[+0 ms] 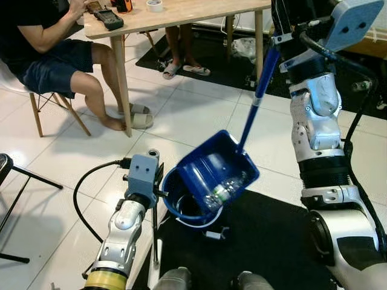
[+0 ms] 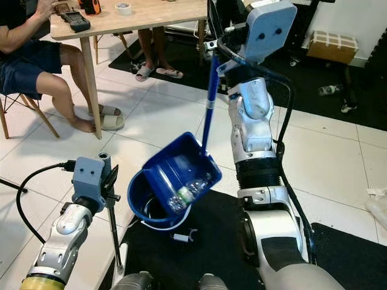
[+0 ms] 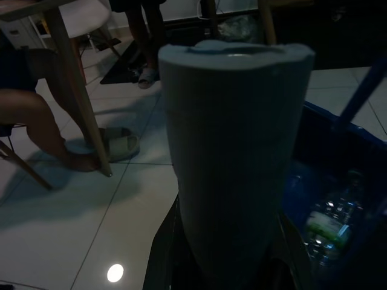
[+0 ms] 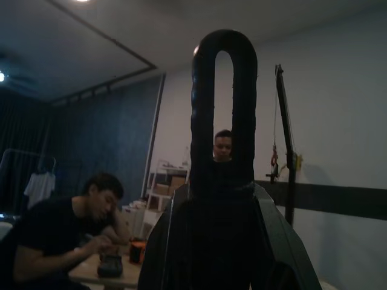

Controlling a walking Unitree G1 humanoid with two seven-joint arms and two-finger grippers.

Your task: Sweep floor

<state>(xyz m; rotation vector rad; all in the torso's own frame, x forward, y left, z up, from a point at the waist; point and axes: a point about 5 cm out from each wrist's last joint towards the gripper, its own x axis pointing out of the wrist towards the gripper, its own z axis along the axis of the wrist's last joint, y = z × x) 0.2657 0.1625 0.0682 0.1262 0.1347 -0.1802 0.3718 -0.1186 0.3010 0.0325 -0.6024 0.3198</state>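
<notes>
Dustpan (image 1: 214,169) hangs tilted over the blue bucket (image 1: 181,202) at the far left corner of the black mat (image 1: 266,235), its mouth tipped down toward the left, with a clear plastic bottle (image 1: 225,189) lying at its lower lip, partly over the bucket rim. You carry it by the long blue handle (image 1: 257,96), which rises far and right to your right end effector (image 1: 281,27); the black loop grip (image 4: 222,109) stands up between its closed fingers. Your left end effector (image 3: 233,260) is closed around a grey padded pole (image 3: 233,151) just left of the bucket. To empty well, I judge you should keep the lip centred over the bucket and steepen the tilt slowly so the bottle slides in rather than bouncing onto the floor (image 1: 199,109).
</notes>
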